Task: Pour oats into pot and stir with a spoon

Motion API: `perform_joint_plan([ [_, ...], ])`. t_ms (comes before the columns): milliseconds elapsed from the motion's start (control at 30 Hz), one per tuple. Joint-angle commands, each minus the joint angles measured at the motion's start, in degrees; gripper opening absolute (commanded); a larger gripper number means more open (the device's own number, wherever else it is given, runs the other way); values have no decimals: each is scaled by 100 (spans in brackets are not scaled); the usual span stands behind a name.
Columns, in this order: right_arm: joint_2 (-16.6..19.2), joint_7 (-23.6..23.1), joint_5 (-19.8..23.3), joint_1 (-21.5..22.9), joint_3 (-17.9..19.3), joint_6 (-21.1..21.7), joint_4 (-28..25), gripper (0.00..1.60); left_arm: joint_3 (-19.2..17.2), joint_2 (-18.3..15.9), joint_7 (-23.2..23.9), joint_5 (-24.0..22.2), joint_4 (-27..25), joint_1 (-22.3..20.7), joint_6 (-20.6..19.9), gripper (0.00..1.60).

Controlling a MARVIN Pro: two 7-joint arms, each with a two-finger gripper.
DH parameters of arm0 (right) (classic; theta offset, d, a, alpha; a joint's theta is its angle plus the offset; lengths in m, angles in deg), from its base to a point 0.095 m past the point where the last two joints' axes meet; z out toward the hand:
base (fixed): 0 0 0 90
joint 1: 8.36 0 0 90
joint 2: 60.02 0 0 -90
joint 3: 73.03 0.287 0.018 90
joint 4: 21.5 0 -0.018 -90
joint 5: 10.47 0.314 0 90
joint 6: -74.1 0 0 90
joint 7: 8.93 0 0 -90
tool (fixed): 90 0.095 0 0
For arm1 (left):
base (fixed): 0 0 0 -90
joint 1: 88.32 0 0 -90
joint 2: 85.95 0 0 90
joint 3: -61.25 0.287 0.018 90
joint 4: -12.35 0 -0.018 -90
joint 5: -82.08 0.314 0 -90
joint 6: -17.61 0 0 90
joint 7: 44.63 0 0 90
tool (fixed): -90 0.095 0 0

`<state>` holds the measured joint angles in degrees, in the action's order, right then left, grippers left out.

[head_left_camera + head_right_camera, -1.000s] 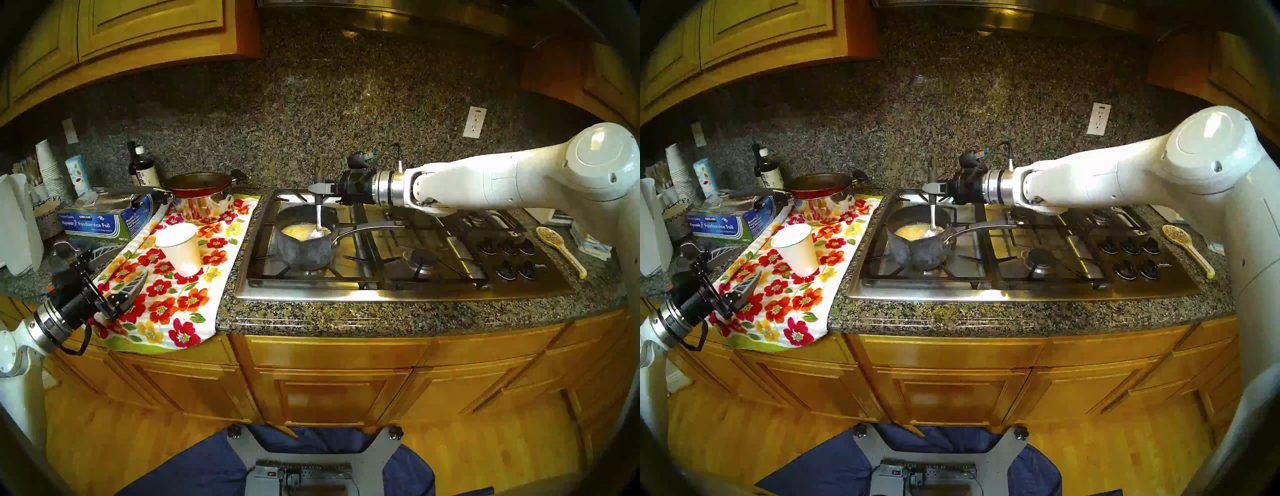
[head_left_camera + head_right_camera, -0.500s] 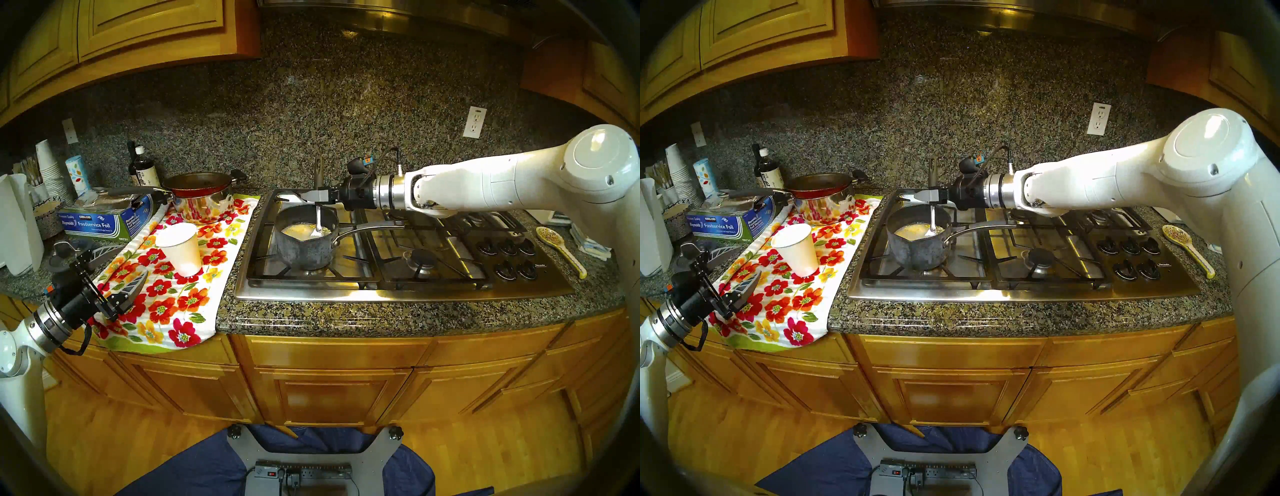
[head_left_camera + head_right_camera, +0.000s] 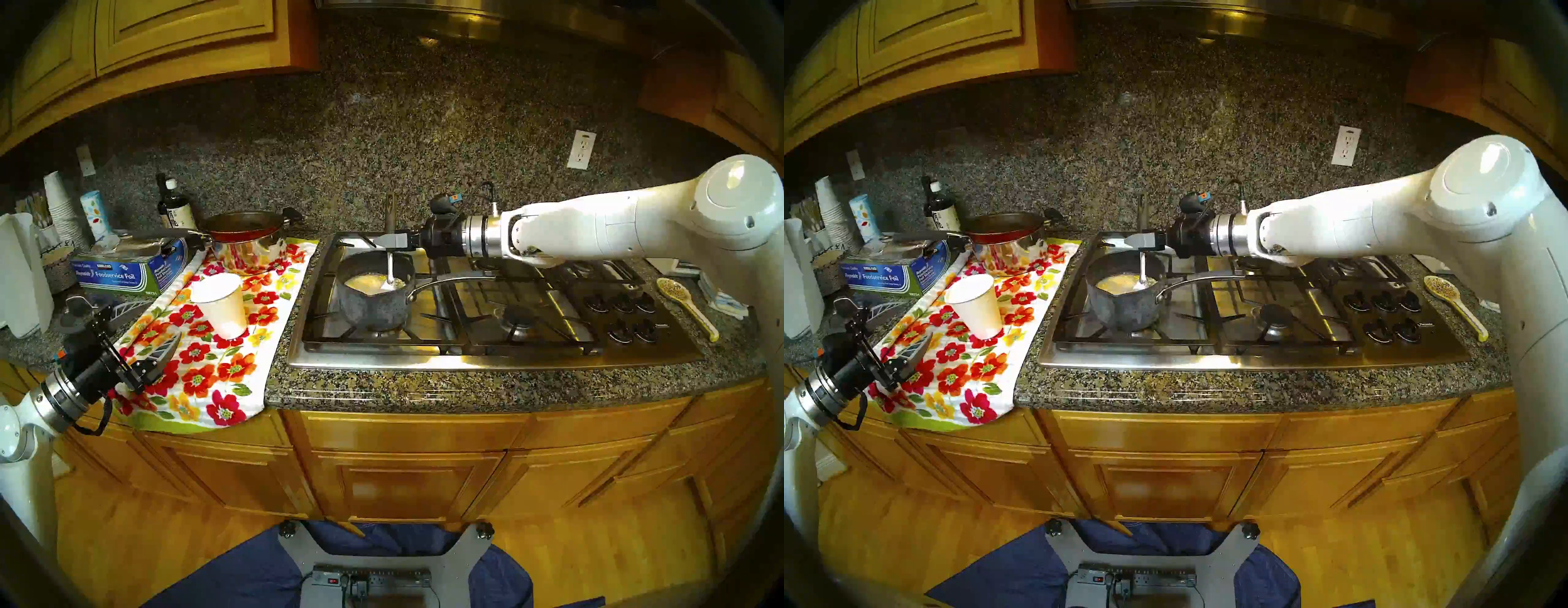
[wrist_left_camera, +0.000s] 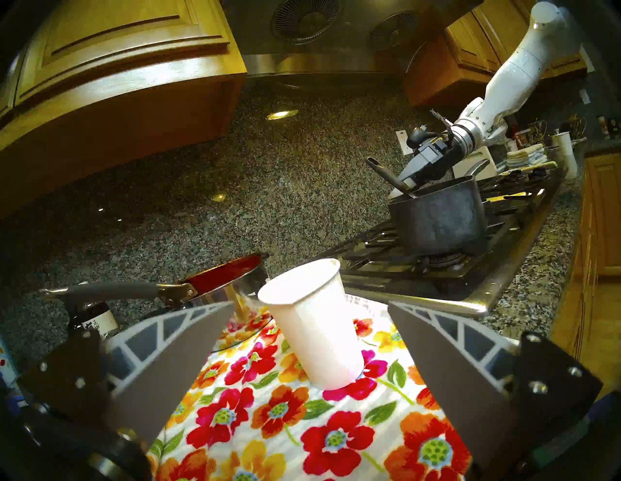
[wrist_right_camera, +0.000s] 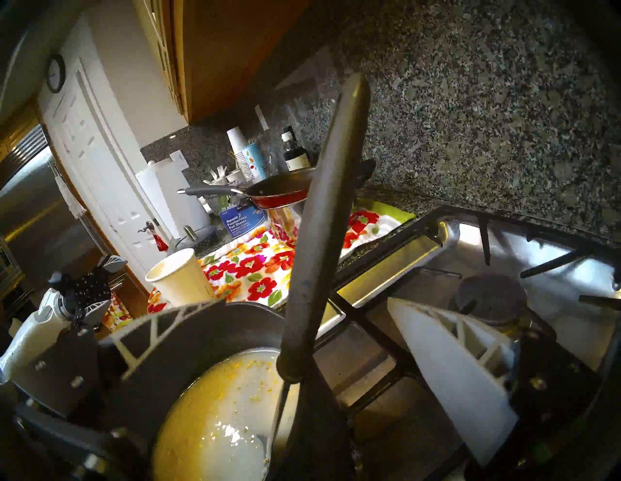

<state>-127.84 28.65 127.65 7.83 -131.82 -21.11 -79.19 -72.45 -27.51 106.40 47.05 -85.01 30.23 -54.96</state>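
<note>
The dark grey pot point(image 3: 375, 297) stands on the stove's front left burner, its silver handle pointing right. It holds yellowish liquid with pale oats point(image 5: 257, 364) floating as small flecks. The spoon point(image 3: 389, 271) stands in the pot with its bowl in the liquid. Its dark handle point(image 5: 322, 215) leans up over the far rim. My right gripper point(image 3: 379, 241) point(image 5: 302, 302) hovers above the pot, open, a finger on each side of the handle with gaps between. My left gripper point(image 3: 163, 318) point(image 4: 311, 304) is open over the floral towel, short of a white paper cup point(image 4: 312, 322).
A shiny steel pot topped by a red pan point(image 3: 246, 235) stands behind the cup point(image 3: 222, 303), with a foil box point(image 3: 127, 271) and a dark bottle point(image 3: 174, 208) left of it. A yellow spoon-shaped dish point(image 3: 683, 301) lies right of the stove knobs point(image 3: 621, 314).
My right gripper has opened and let go of the spoon handle, then drawn back slightly to the right. The spoon now leans in the pot by itself. The left arm is still.
</note>
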Motion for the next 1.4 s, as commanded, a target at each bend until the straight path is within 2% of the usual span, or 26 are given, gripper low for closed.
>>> perform_joint_plan([
  [0, 127, -75, -20, 329, 45, 10, 48, 160, -96, -32, -6, -101, -103, -76, 6, 160],
  [800, 571, -189, -103, 779, -130, 19, -246, 160, -94, -33, -8, -96, -101, -77, 9, 160],
  [1367, 836, -120, -29, 1075, -109, -52, -473, 160, -93, -34, -9, -93, -100, -77, 10, 160],
])
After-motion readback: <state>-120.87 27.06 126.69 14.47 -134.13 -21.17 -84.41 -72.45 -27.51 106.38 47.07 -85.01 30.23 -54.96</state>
